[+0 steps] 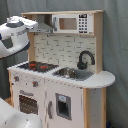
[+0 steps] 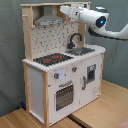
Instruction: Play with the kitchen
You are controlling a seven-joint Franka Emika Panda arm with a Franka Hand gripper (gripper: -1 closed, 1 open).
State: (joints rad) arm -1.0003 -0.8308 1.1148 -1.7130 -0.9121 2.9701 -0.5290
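Observation:
The kitchen [image 1: 65, 95] [image 2: 50, 75] is a toy unit of white panels and light wood. It has a tile-print back, a grey hood [image 1: 46, 25] [image 2: 48, 21], a black faucet [image 1: 85, 59] [image 2: 75, 39], a sink [image 1: 72, 73] [image 2: 82, 50], a red-ringed hob [image 1: 37, 65] [image 2: 52, 59] and an oven door [image 1: 27, 103] [image 2: 64, 96]. My gripper [image 2: 65, 10] is up at the top shelf, right beside the hood. In the first exterior view only the arm's white end [image 1: 31, 25] shows, next to the hood.
A toy microwave [image 1: 70, 23] sits in the upper shelf. The kitchen stands on a wooden table [image 2: 107, 107]. A grey curtain [image 1: 117, 45] hangs behind. The white arm [image 2: 102, 22] reaches in from the second exterior view's right, above the sink.

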